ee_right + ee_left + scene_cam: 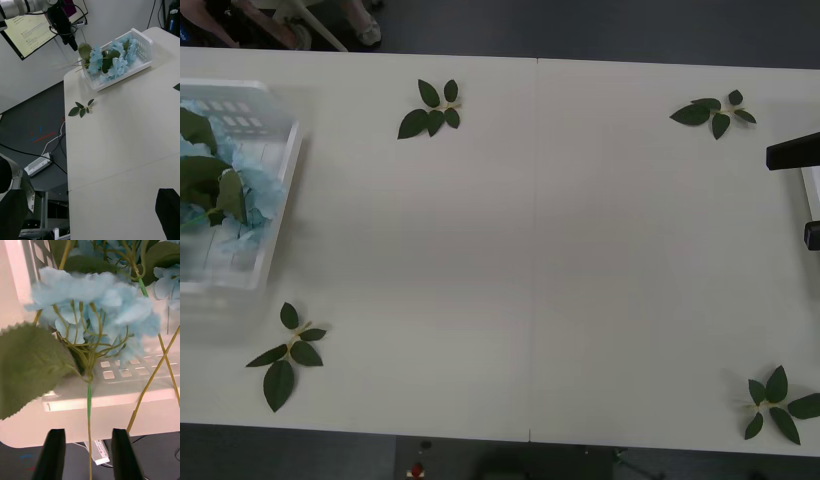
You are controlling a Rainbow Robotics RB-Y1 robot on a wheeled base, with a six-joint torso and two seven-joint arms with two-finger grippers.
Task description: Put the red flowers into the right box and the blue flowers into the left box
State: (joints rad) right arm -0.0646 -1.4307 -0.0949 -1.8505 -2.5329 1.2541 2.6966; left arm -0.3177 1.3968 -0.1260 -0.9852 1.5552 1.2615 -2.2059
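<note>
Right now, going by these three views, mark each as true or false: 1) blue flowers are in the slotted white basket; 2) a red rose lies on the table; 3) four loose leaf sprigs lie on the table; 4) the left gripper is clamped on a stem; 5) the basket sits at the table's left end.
1) True: the blue flowers lie in the left box.
2) False: no rose lies on the table, just green sprigs.
3) True: the leaf sprigs sit near the four corners.
4) False: the left gripper is open, and a stem runs between its fingers without being pinched.
5) True: it sits at the robot's left end.
</note>
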